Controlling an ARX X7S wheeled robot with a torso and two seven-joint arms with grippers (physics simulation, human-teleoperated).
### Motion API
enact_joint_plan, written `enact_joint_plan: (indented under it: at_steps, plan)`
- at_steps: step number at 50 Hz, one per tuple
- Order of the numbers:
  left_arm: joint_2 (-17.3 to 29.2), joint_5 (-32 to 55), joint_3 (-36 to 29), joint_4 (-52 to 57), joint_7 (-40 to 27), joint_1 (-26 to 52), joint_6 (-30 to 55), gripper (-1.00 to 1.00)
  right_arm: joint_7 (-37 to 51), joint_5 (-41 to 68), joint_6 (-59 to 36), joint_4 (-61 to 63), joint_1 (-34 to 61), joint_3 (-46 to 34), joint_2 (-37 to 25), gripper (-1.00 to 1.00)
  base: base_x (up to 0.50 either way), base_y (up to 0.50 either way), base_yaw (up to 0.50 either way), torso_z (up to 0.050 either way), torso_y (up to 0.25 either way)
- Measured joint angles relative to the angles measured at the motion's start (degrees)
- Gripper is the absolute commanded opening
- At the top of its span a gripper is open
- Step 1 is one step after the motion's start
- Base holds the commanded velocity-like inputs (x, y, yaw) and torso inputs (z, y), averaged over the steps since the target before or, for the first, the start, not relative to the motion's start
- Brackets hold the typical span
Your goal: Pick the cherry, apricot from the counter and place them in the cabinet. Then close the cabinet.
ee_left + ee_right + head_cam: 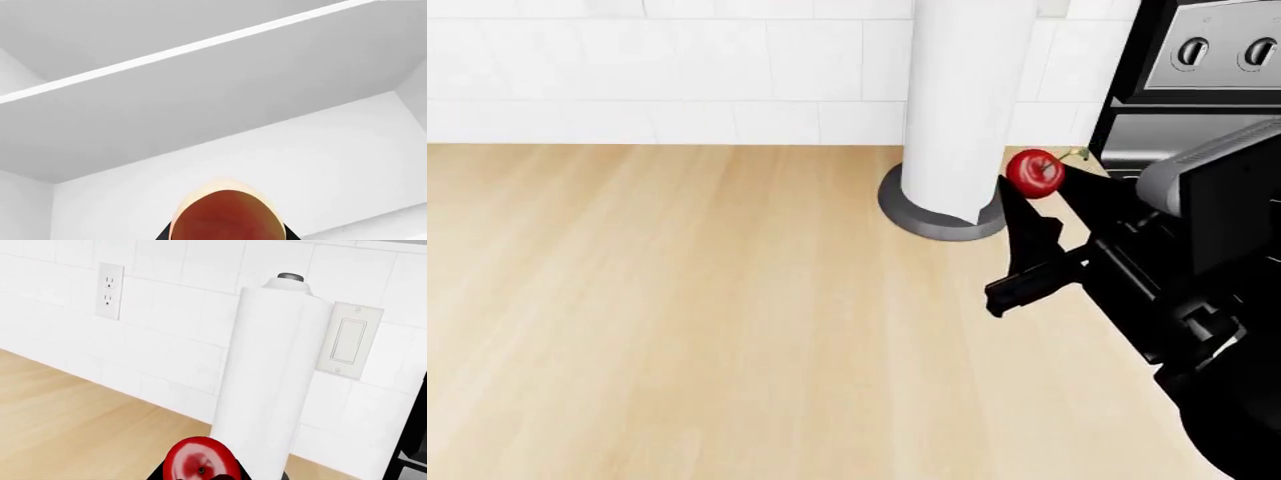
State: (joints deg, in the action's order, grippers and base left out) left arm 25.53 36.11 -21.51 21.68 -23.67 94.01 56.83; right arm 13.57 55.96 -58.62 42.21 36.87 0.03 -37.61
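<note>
Counting 1 cherry (1036, 173), 1 apricot (225, 216)

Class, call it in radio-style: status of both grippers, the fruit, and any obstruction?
Right gripper shut on cherry, lifted off counter. Left jaws shut on apricot inside white cabinet. Paper towel roll close beside cherry.

surface (667, 320): light wood grain, smooth satin | cherry (1036, 172): glossy red skin with highlights | apricot (227, 217): matt orange-brown skin | paper towel roll (968, 100): matt white paper on a grey metal-look base | wall tiles (167, 315): smooth white | right hand (1034, 235): matt black plastic | cabinet interior (200, 100): plain matt white
</note>
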Motion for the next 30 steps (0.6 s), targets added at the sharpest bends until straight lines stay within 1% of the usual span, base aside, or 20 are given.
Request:
enact_joint_plan:
  at_steps: [13, 30]
  plan:
    - [-2.42, -2.82, -3.26, -9.38, 3.47, 4.82, -3.18, -1.00, -0.12, -0.68, 1.13, -0.50, -0.53, -0.59, 0.48, -1.00, 0.00, 0.00, 0.00, 0.000, 0.000]
    - [-6.14, -5.53, -4.27, -22.33, 5.03, 10.24, -6.36, -1.00, -0.41, -1.65, 2.50, -1.44, -1.07, -1.27, 0.82, -1.00, 0.00, 0.00, 0.00, 0.000, 0.000]
